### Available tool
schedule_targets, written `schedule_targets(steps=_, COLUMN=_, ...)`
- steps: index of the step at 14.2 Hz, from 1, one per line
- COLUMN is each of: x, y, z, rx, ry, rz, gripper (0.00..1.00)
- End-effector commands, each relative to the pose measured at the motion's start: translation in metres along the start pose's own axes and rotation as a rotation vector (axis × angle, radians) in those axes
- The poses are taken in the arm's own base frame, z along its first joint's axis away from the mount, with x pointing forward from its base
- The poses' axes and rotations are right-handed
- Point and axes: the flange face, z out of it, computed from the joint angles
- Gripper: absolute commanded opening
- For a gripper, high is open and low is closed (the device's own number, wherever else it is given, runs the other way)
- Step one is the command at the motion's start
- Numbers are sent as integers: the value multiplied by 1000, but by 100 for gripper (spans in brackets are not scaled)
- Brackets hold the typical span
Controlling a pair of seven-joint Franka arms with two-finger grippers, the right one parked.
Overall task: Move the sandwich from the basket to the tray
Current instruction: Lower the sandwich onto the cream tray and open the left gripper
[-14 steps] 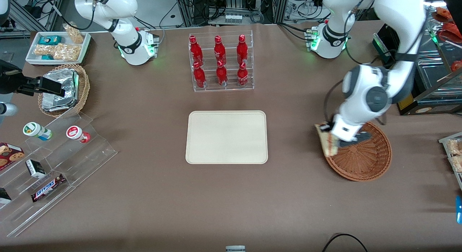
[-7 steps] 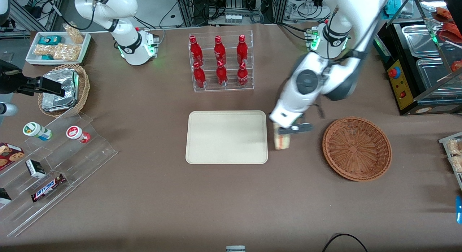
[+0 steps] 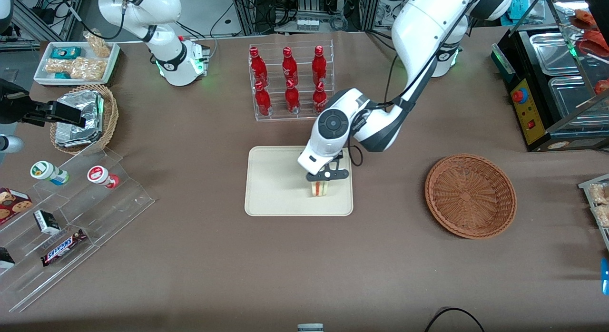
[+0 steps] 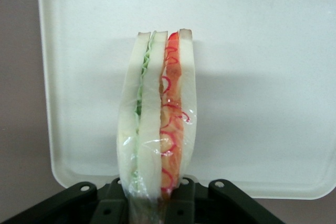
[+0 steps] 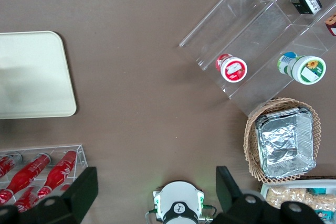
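The sandwich (image 3: pixel 319 189), a wrapped wedge of white bread with green and red filling (image 4: pixel 157 114), hangs over the cream tray (image 3: pixel 276 184) near the tray's end toward the working arm. My gripper (image 3: pixel 322 180) is shut on the sandwich's upper end, its black fingers (image 4: pixel 181 200) pressing both bread faces. The tray (image 4: pixel 262 77) lies just below the wedge; whether the sandwich touches it I cannot tell. The reddish-brown wicker basket (image 3: pixel 470 195) sits with nothing in it toward the working arm's end of the table.
A clear rack of red bottles (image 3: pixel 291 82) stands just farther from the front camera than the tray. Toward the parked arm's end are a tan basket of foil packs (image 3: pixel 85 117), a white bin of snacks (image 3: pixel 76 62) and clear tiered shelves (image 3: pixel 71 218).
My gripper carried the sandwich out of the basket, across the bare table, and now holds it over the tray. The basket is left with nothing in it.
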Motion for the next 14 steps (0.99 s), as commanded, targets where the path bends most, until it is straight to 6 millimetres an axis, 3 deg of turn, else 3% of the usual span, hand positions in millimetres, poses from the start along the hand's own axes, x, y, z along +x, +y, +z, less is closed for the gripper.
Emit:
schedule_targets(steps=1, x=-13, y=38, z=13, rx=-6, ry=-12, rz=9, gripper=24)
schedule_targets(steps=4, x=-20, y=62, z=32, rx=-8, ry=-15, rz=-8, gripper=28)
schedule_targets(steps=8, x=-28, y=66, z=43, rx=7, ry=-25, rz=4, gripper=52)
schedule_targets(steps=9, x=-27, y=65, z=43, rx=8, ry=-24, rz=3, gripper=65)
schedule_targets(steps=10, x=-27, y=65, z=43, rx=8, ry=-23, rz=2, gripper=92)
schedule_targets(steps=11, x=-26, y=64, z=43, rx=9, ry=-22, rz=1, gripper=100)
schedule_targets(steps=14, x=-19, y=62, z=31, rx=2, ry=-4, rz=-17, gripper=100)
